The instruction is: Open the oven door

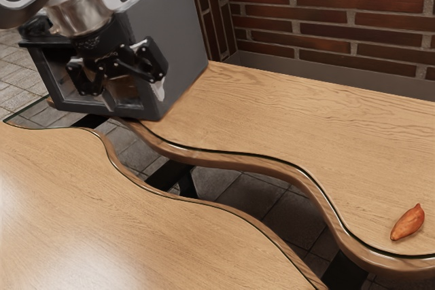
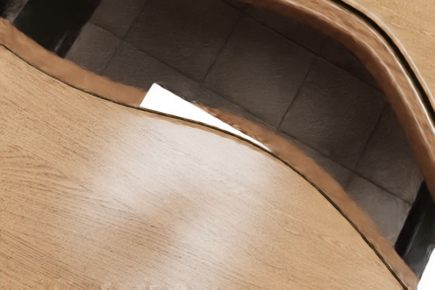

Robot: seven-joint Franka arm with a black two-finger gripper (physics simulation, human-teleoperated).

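Note:
In the exterior view my gripper (image 1: 124, 85) hangs in front of the oven's front face, its two black fingers spread wide apart with nothing seen between them. The grey box-shaped oven (image 1: 178, 39) stands at the upper left, on the far part of the table. Its front, with a glass window (image 1: 61, 76), is partly covered by my hand and arm; whether the door is fully shut and whether a finger touches it, I cannot tell. Below the hand, the wrist view has the wooden tabletop (image 2: 122, 188) and tiled floor (image 2: 265, 66).
A curved gap (image 1: 224, 188) splits the wooden table (image 1: 292, 113), with dark supports below. An orange-red, pod-like object (image 1: 408, 223) lies near the far part's edge at the exterior view's right. A brick wall (image 1: 326, 18) rises behind.

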